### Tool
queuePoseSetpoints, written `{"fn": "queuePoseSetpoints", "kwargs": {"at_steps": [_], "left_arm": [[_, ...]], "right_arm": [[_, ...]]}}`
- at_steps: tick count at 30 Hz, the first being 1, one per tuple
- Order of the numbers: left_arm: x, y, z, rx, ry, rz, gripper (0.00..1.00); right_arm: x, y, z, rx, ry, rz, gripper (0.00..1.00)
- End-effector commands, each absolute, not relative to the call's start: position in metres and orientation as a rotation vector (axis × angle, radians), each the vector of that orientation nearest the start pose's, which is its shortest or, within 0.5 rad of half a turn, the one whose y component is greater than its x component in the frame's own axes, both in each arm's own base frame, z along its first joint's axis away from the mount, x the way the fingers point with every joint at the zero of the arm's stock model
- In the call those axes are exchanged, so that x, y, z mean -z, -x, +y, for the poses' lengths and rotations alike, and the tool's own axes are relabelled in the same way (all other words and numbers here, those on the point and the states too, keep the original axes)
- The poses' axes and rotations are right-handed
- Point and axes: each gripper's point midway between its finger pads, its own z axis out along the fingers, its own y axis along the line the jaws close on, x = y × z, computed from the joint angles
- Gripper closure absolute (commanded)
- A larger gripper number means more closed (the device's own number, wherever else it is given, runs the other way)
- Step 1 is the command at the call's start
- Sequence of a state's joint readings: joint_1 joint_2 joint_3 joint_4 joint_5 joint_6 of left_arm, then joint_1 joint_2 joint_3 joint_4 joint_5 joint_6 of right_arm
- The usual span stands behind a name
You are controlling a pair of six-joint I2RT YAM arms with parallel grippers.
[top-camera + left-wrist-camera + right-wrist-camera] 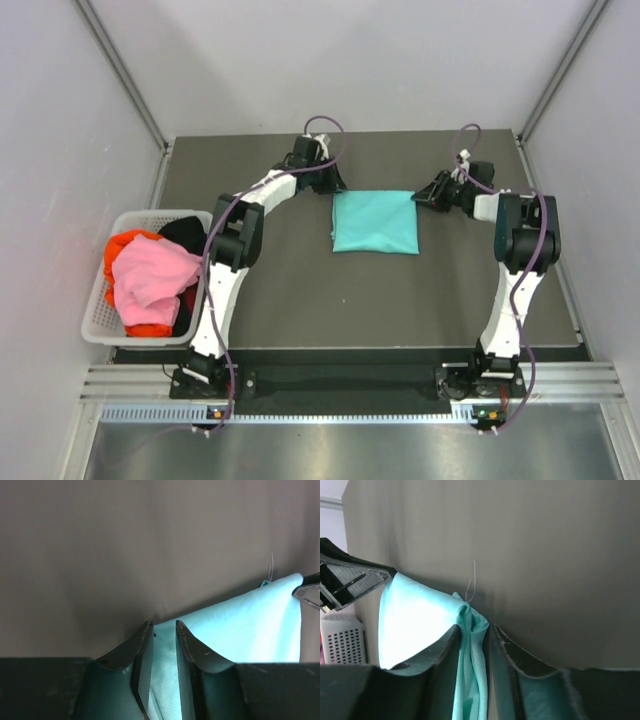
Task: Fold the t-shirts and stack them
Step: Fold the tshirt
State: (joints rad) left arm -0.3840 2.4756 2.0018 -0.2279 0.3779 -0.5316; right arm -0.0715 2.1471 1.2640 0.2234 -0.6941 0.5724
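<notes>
teal t-shirt (375,223): a flat folded rectangle in the middle of the table (300,290), a little toward the far side.
left gripper (328,186): at the shirt's far left corner, jaws narrow, teal cloth between the fingers (142,650), not yet pinched.
right gripper (422,197): at the far right corner, jaws narrow, a bunched fold of the same cloth between them.
far edge: runs stretched from 1 gripper to the other; i cannot tell if it is off the table yet.
other shirts: pink t-shirt (150,275) on top, red-orange t-shirt (128,243) and black t-shirt (185,232) beside it, all heaped in the basket (97,318) at the left, well apart from the teal one.
step in hand: i judge it is the next fold, far edge carried toward the near edge.
doing it well: i raise both corners level and together, hold the edge taut, travel straight toward me, lay edge on edge, then release.
risk: the right pinch looks bunched, so that corner may land crumpled.
progress: 1 of 4 shirts is out.
</notes>
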Motion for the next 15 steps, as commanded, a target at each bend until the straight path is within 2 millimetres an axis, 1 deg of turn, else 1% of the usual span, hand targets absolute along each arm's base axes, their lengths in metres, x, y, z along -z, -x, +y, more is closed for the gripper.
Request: {"fn": "queuePoseSetpoints", "kwargs": {"at_steps": [1,2,4,5,6,9,10,11,12,13,14,15], "left_arm": [[-0.057,-0.568,-0.313,0.912,-0.036,2.298,0.7],[-0.058,-0.569,-0.314,0.917,-0.033,2.293,0.7],[-0.058,-0.57,-0.314,0.919,-0.027,2.29,0.7],[-0.058,-0.57,-0.314,0.919,-0.027,2.29,0.7],[-0.058,-0.57,-0.313,0.924,-0.02,2.293,0.7],[-0.07,-0.571,-0.314,0.947,-0.022,2.279,0.69],[-0.084,-0.572,-0.313,0.95,-0.024,2.268,0.69],[-0.093,-0.571,-0.312,0.954,-0.028,2.265,0.69],[-0.102,-0.571,-0.31,0.952,-0.032,2.257,0.68],[-0.121,-0.568,-0.306,0.939,-0.033,2.247,0.68],[-0.129,-0.567,-0.303,0.92,-0.043,2.242,0.66],[-0.145,-0.562,-0.296,0.888,-0.041,2.245,0.63]], "right_arm": [[-0.036,-0.521,0.081,-1.018,-0.371,2.199,0.71],[-0.035,-0.521,0.08,-1.023,-0.376,2.199,0.76],[-0.037,-0.524,0.081,-1.027,-0.373,2.193,0.8],[-0.036,-0.524,0.081,-1.025,-0.375,2.196,0.84],[-0.035,-0.525,0.08,-1.025,-0.379,2.195,0.85],[-0.037,-0.527,0.081,-1.033,-0.377,2.193,0.84],[-0.042,-0.529,0.081,-1.04,-0.374,2.185,0.82],[-0.047,-0.527,0.083,-1.064,-0.372,2.18,0.74],[-0.058,-0.527,0.083,-1.071,-0.361,2.163,0.68],[-0.066,-0.526,0.083,-1.075,-0.356,2.153,0.63],[-0.073,-0.524,0.083,-1.074,-0.342,2.147,0.54],[-0.084,-0.521,0.083,-1.06,-0.319,2.147,0.48]]}}
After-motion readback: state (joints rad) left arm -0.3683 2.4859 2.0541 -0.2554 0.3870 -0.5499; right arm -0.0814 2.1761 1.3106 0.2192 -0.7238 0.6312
